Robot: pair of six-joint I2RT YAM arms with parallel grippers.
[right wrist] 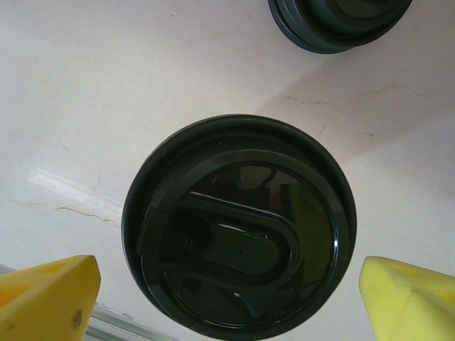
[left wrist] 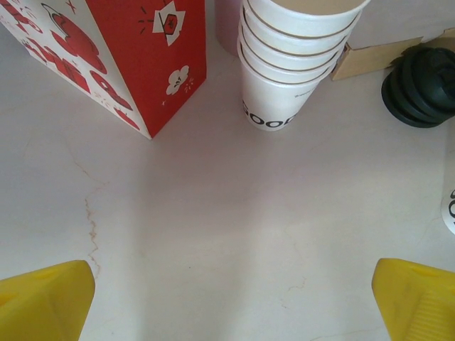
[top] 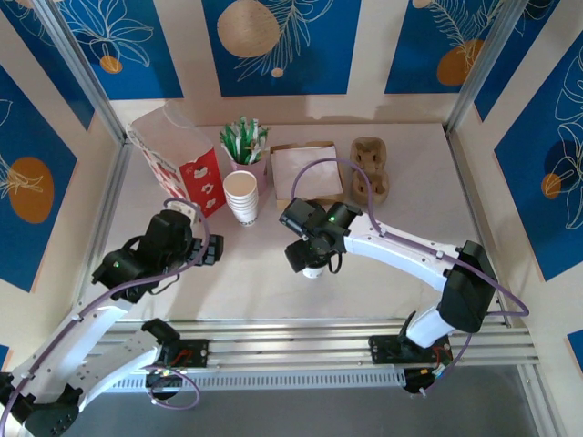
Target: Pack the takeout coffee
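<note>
The takeout coffee's round black lid (right wrist: 238, 227) sits directly under my right wrist camera, and a sliver of its white cup (top: 313, 270) peeks out below the gripper in the top view. My right gripper (right wrist: 227, 288) (top: 310, 258) hovers over it, open, one yellow fingertip (right wrist: 50, 298) on each side of the lid and apart from it. The red-and-white paper bag (top: 173, 159) (left wrist: 106, 50) stands at the back left. My left gripper (left wrist: 231, 305) (top: 211, 250) is open over bare table in front of the bag, holding nothing.
A stack of lidless white cups (top: 241, 196) (left wrist: 291, 64) stands right of the bag. A stack of black lids (left wrist: 423, 85) (right wrist: 338, 21) lies near the coffee. At the back are a cup of green stirrers (top: 244, 146), a cardboard box (top: 305, 173) and a brown cup carrier (top: 369, 168).
</note>
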